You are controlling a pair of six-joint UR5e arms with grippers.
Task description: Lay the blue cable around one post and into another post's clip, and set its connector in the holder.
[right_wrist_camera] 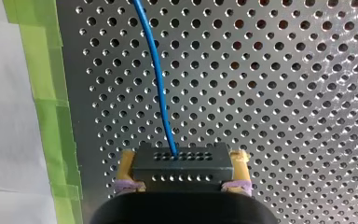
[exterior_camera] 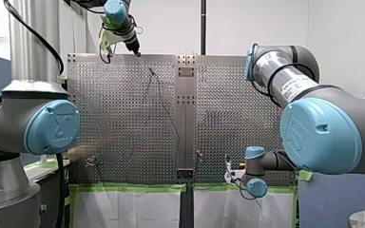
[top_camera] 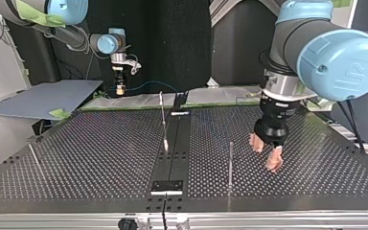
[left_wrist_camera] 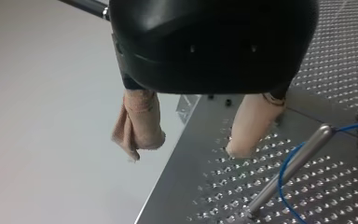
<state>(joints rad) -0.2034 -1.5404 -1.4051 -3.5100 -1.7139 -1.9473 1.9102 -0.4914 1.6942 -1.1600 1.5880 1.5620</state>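
My left gripper (top_camera: 265, 155) hangs low over the perforated table (top_camera: 76, 153), right of centre in the top view and at the upper left of the front view; its two fingers (left_wrist_camera: 142, 123) are spread wide, wrapped in beige pads, and nothing lies between them. In the left wrist view one finger hangs past the table's edge and the other over the holes, though I cannot tell whether that tip touches the plate. Just beside that finger stands a metal post (left_wrist_camera: 289, 172), and the blue cable (left_wrist_camera: 282, 179) bends past it near its top; I cannot tell whether the two touch. My right gripper (right_wrist_camera: 184, 164) sits at the lower right of centre in the front view, at the table's near edge; it is closed narrow on the black connector (right_wrist_camera: 182, 156), with a yellow pad (right_wrist_camera: 240, 161) pressed against each end of the block. The cable leaves the connector's face and runs straight ahead of this gripper over the perforated plate; a strip of green tape (right_wrist_camera: 51, 93) lines the table's border alongside it. In the top view a middle post (top_camera: 163, 117) stands near the picture's centre, well apart from both grippers.
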